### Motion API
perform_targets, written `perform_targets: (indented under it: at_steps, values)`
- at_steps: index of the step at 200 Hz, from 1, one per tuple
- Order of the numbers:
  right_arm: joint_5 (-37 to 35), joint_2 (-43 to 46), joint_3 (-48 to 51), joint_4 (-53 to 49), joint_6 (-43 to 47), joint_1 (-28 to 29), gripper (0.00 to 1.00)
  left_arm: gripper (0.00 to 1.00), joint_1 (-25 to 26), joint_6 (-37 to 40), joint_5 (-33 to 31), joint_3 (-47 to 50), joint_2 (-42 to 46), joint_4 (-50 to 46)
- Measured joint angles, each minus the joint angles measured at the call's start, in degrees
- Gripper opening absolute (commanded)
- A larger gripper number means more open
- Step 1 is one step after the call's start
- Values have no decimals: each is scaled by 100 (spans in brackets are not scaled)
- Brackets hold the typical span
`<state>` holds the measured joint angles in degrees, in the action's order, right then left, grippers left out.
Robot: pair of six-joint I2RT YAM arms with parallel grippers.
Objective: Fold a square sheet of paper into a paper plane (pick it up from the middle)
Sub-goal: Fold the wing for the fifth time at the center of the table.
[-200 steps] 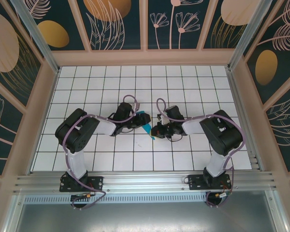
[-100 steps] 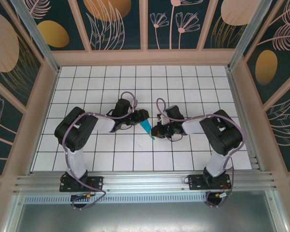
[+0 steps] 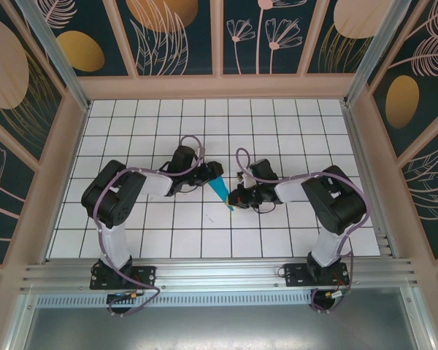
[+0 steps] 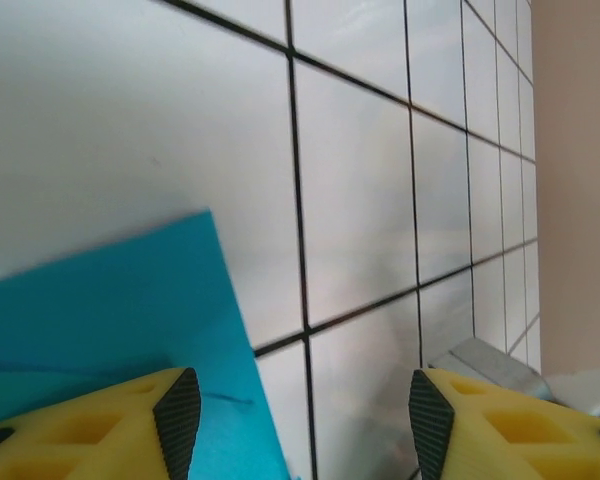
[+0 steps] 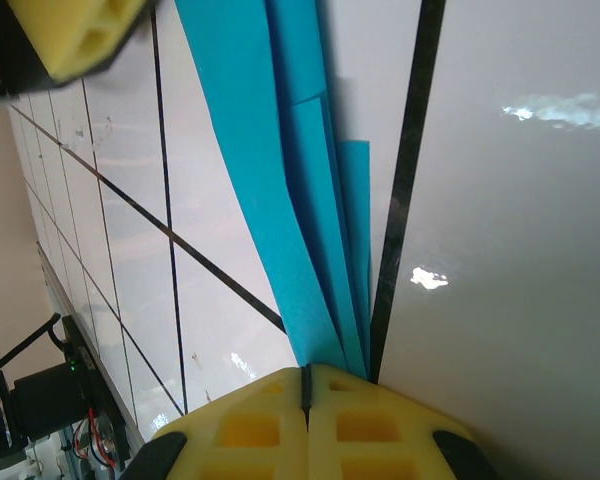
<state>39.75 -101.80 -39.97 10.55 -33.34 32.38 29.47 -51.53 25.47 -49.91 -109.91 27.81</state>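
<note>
The paper plane (image 3: 220, 189) is a slim cyan-blue folded dart lying on the white tiled table (image 3: 204, 226) at mid-table, its point toward the right arm. My right gripper (image 3: 236, 198) is shut on the narrow end, where several cyan layers (image 5: 280, 170) run in under the closed yellow fingertips (image 5: 305, 385). My left gripper (image 3: 213, 172) stands open at the wide tail end. In the left wrist view one finger (image 4: 177, 420) sits over the paper's edge (image 4: 110, 310), the other (image 4: 432, 415) over bare tile, with nothing between them.
Raised beige walls (image 3: 66, 160) ring the tiled table. An aluminium rail (image 3: 219, 275) runs along the near edge by the arm bases. The left gripper's yellow finger (image 5: 75, 35) shows at the top left of the right wrist view.
My left gripper has opened and drawn back off the wide end of the paper, which now shows more fully. The right gripper has stayed shut in place.
</note>
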Motion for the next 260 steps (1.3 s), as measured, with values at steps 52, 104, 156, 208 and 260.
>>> perform_targets:
  at_steps: [52, 104, 156, 208, 260]
  values:
    - [0, 0, 0, 0, 0, 0, 0, 62, -306, 94, -203, -155, -42, -177]
    - [0, 7, 0, 0, 0, 2, 0, 63, -420, 343, -214, -426, -107, -546]
    - [-111, 66, -184, -350, 48, 52, 5, 64, -1132, 798, -778, -787, 72, -1137]
    - [-680, 1119, -610, -1141, 197, 136, 30, 64, -1080, 640, -551, 140, 1589, -1093]
    - [-1325, 756, -1156, -1193, 348, -79, 32, 64, -1021, 160, -310, 1392, 2323, -960]
